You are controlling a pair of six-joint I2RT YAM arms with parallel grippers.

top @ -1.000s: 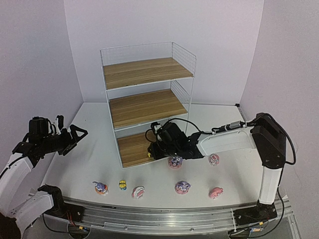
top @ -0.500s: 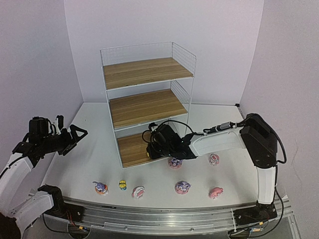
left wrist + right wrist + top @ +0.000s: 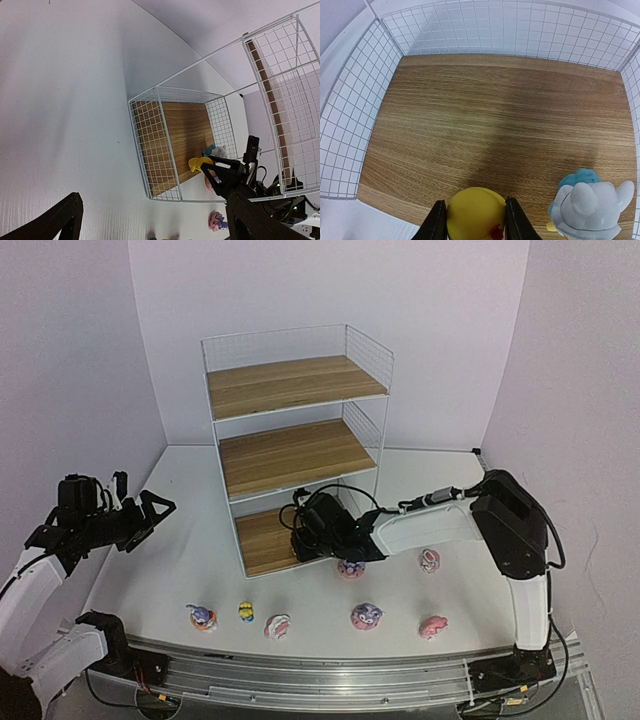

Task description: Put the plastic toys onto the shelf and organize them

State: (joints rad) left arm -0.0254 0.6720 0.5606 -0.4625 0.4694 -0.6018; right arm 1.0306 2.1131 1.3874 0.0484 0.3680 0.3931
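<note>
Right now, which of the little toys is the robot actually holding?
The yellow toy, pinched in the right end effector at the front edge of the lowest board of the shelf. The white-and-blue toy beside it stands free.

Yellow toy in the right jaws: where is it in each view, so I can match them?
Top external: hidden by the right gripper at the bottom board's front edge.
Left wrist: yellow toy, lower right of centre.
Right wrist: bottom centre, between the jaws.
Shared landmark: the bottom board.
</note>
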